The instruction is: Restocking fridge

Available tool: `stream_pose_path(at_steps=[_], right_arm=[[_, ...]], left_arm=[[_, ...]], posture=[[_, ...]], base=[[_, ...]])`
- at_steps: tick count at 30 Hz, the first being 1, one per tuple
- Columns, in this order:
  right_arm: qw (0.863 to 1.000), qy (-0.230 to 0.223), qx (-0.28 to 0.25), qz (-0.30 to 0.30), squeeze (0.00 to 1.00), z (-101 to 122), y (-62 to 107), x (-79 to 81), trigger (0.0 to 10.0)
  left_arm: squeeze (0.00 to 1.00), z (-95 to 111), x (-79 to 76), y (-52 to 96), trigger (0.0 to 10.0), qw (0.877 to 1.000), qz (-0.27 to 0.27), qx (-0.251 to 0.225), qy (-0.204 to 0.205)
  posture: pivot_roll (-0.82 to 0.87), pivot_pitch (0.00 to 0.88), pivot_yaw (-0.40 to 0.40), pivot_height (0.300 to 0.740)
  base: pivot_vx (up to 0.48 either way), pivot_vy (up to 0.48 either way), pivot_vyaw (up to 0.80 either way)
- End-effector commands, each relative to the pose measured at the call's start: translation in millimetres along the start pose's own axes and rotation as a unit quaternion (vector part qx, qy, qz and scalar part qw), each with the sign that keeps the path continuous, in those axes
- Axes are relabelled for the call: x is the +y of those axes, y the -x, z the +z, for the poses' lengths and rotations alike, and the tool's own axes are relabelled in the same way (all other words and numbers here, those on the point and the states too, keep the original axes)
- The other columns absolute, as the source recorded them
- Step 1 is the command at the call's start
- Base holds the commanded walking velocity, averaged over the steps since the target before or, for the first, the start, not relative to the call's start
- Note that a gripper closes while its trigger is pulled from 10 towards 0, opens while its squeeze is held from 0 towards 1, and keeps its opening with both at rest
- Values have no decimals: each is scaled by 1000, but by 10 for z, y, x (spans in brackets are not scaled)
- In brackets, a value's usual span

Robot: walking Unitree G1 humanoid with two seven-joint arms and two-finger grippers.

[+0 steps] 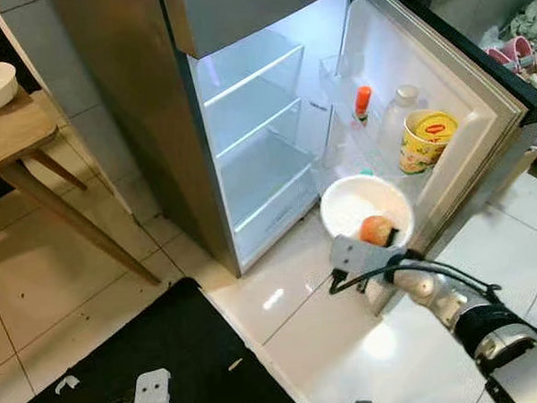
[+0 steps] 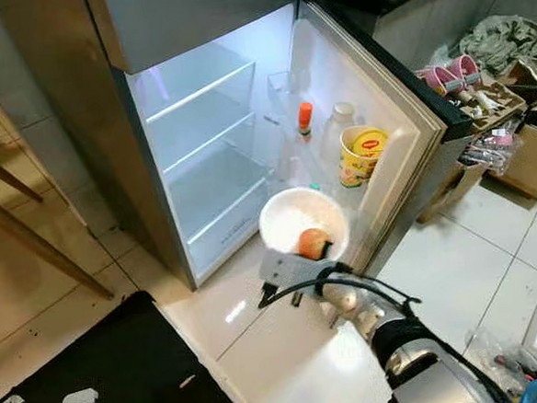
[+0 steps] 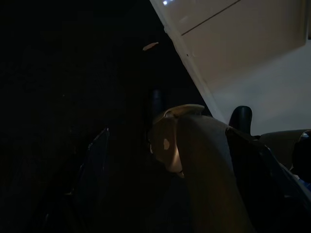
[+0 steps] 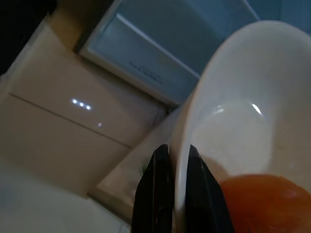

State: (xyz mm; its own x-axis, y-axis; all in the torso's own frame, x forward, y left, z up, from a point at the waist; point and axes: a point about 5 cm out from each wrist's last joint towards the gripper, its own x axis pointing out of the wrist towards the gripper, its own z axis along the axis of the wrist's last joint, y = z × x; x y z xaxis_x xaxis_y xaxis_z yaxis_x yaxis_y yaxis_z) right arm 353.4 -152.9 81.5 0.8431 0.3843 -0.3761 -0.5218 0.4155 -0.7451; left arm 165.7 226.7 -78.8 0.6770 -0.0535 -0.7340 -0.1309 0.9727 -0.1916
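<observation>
Before the open fridge (image 1: 256,156), right end effector (image 4: 174,184) pinching white bowl (image 1: 361,204) rim

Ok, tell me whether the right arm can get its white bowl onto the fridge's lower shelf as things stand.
Probably yes: the right gripper pinches the white bowl's rim before the open fridge, and the lower shelf looks bare.

Right hand (image 4: 176,194) clamped, arm outstretched forward.

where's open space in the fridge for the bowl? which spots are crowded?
The right gripper holds the white bowl by its rim, an orange fruit inside. The main shelves are bare, bordered by the cabinet walls. The door rack is crowded: orange-capped bottle, clear bottle, yellow tub.
</observation>
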Motion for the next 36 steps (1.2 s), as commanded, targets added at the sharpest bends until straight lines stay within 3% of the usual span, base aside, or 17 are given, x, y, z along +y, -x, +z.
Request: stream_pose_path(at_steps=[1, 8, 10, 18, 26, 28, 36], right_arm=[[999, -19, 33, -37, 0, -147, 66, -161, 10000], [995, -18, 69, -70, 0, -308, 162, -343, 10000], [990, -24, 99, -99, 0, -451, 260, -474, 10000], [975, -38, 156, -153, 0, -769, 538, -717, 10000], [980, -41, 140, -132, 0, -747, 500, -580, 10000], [989, -48, 103, -92, 0, -613, 370, -311, 10000], [995, -57, 57, -55, 0, -407, 228, -40, 10000]], left_arm=[[0, -136, -40, 19, 10000, 1000, -3, 24, 9], [0, -146, -33, 24, 10000, 1000, -3, 27, 9], [0, -147, -33, 24, 10000, 1000, -3, 27, 9], [0, -133, -27, 21, 10000, 1000, -4, 27, 8], [0, -123, -25, 18, 10000, 1000, -4, 28, 6], [0, -97, -52, 0, 10000, 1000, -9, 27, 3], [0, -73, -76, -16, 10000, 1000, -14, 25, 0]], posture=[[-113, 167, -20, 740], [-113, 162, -18, 740], [-110, 161, -17, 740], [-117, 156, -11, 740], [-123, 149, -5, 740], [-124, 144, 0, 740], [-124, 138, 2, 740]], base=[[0, 0, 0], [0, 0, 0], [0, 0, 0], [0, 0, 0], [0, 0, 0], [0, 0, 0], [0, 0, 0]])
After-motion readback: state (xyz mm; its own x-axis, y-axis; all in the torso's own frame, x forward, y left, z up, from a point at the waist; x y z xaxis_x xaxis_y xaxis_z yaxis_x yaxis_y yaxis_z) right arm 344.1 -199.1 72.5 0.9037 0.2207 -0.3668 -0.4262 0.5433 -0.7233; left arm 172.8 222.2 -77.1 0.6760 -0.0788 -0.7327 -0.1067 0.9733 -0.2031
